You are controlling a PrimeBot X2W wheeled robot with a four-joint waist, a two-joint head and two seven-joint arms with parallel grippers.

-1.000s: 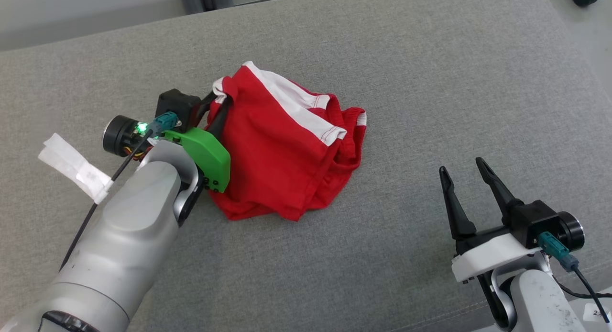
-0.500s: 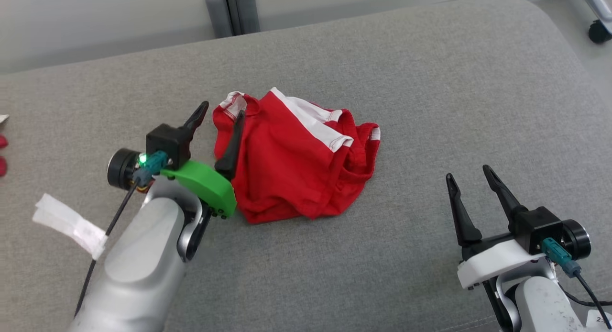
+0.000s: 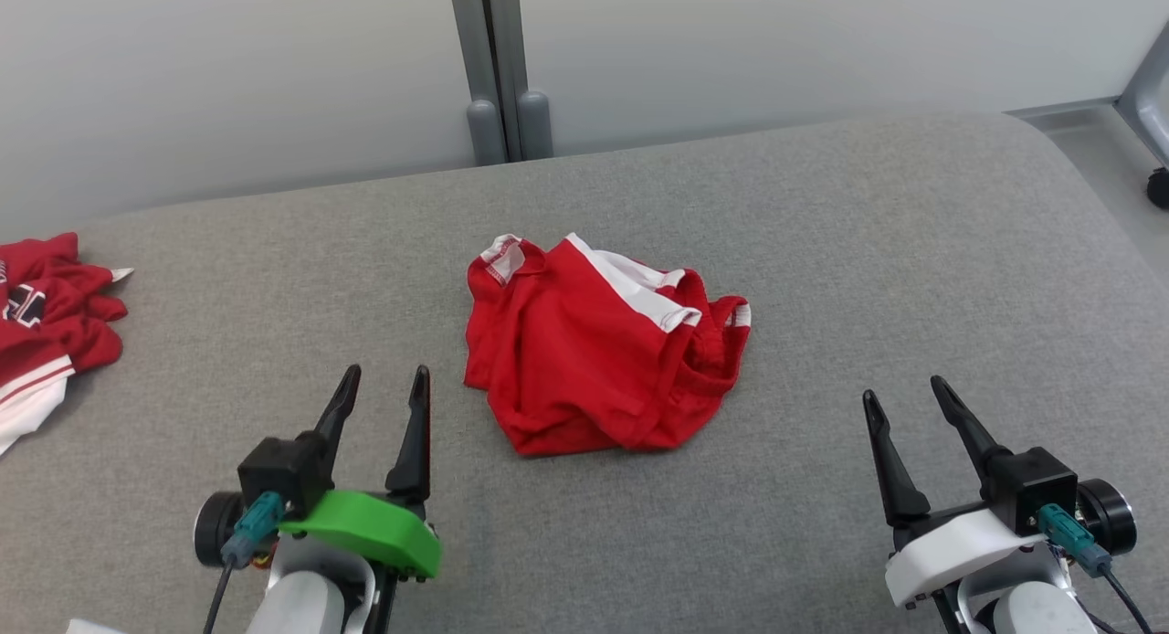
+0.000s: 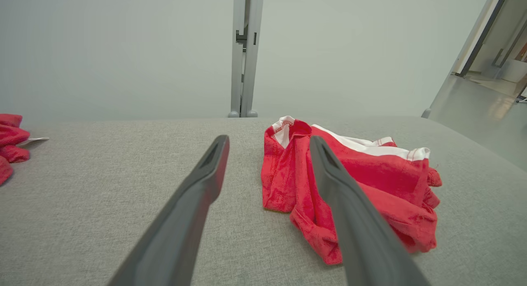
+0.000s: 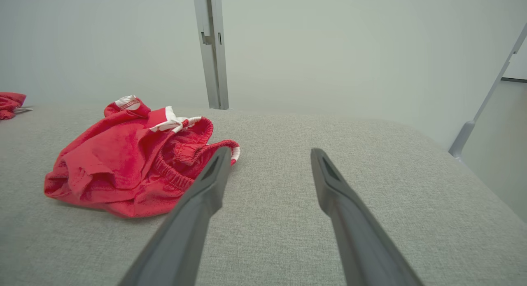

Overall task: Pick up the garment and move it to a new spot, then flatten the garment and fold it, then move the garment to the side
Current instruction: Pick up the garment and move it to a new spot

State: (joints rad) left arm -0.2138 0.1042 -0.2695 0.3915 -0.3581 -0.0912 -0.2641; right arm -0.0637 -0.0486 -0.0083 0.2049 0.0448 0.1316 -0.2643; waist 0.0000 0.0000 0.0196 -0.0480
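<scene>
Jersey (image 3: 44,337) is way over at the left edge of the head view, bunched up on the grey cushion (image 3: 822,250) and partly cut off by the frame. You can see red fabric, a bit of black-and-white lettering I honestly can't read from here, a white part at the bottom, and a little white tag (image 3: 121,273) sticking out toward the middle. The left wrist view catches just a few red folds of it (image 4: 10,144) at its left edge, and the right wrist view shows a tiny red corner (image 5: 10,100) far off.

Nothing is touching it. In the middle of the cushion, well apart from the jersey, lies a crumpled pair of red shorts (image 3: 594,369) with a white band and a gathered elastic waist.

Left gripper (image 3: 385,374), the one with the green mount, hovers near the shorts' left side, fingers spread apart and empty. The left wrist view has the shorts (image 4: 362,187) just past its right finger, no contact. Right gripper (image 3: 902,389) is off to the right over bare cushion, fingers also spread wide with nothing between them.

Behind the cushion is a pale wall with a grey post (image 3: 498,68).
</scene>
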